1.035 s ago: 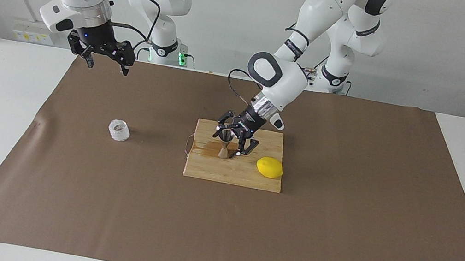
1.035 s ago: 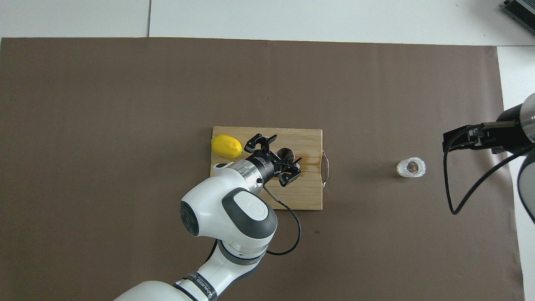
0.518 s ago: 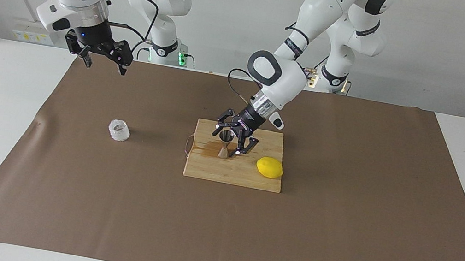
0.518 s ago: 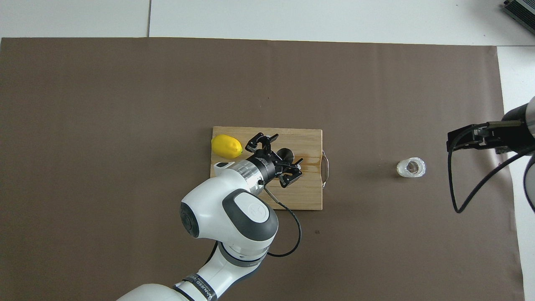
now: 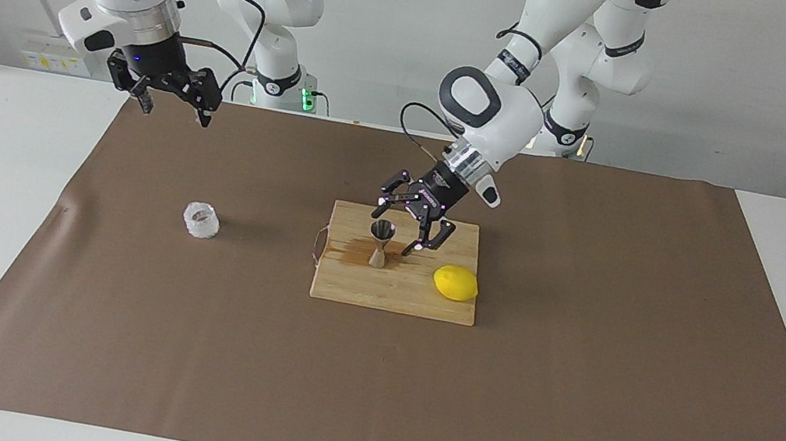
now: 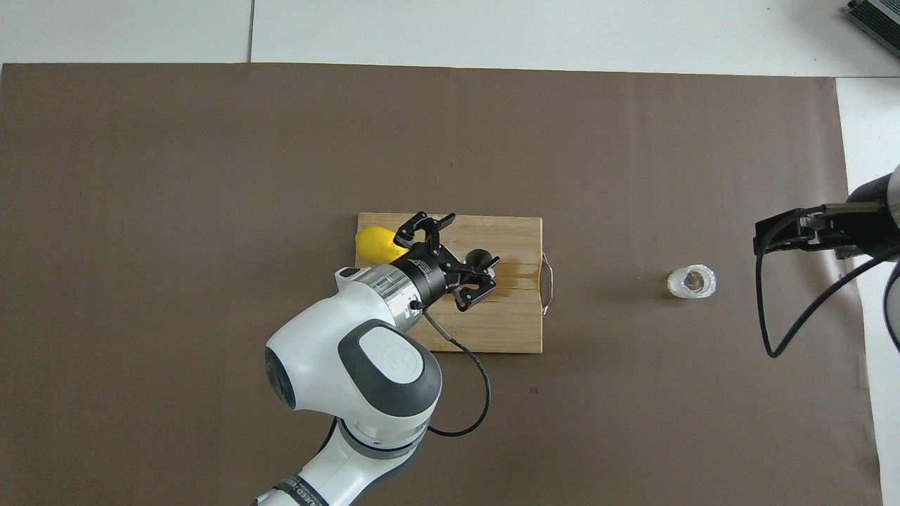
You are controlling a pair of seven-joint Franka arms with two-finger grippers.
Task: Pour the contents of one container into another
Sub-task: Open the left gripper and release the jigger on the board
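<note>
On the cutting board the steel jigger stands upright, with the left gripper over it, jaws spread and empty. The glass tumbler sits off the board toward the right arm's end. The right gripper waits, jaws spread; it should descend squarely around the tumbler.

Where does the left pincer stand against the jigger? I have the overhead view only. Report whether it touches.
Observer: From the facing view, the left pincer hangs open, raised off the cutting board and clear of the steel jigger, which stands upright. No contact shows.
Operator: Now the right pincer. Only its edge shows here. Give me its height.
Observer: The right pincer hangs open high over the right arm's end of the brown mat, well above the glass tumbler, which sits on the mat and is not held.
</note>
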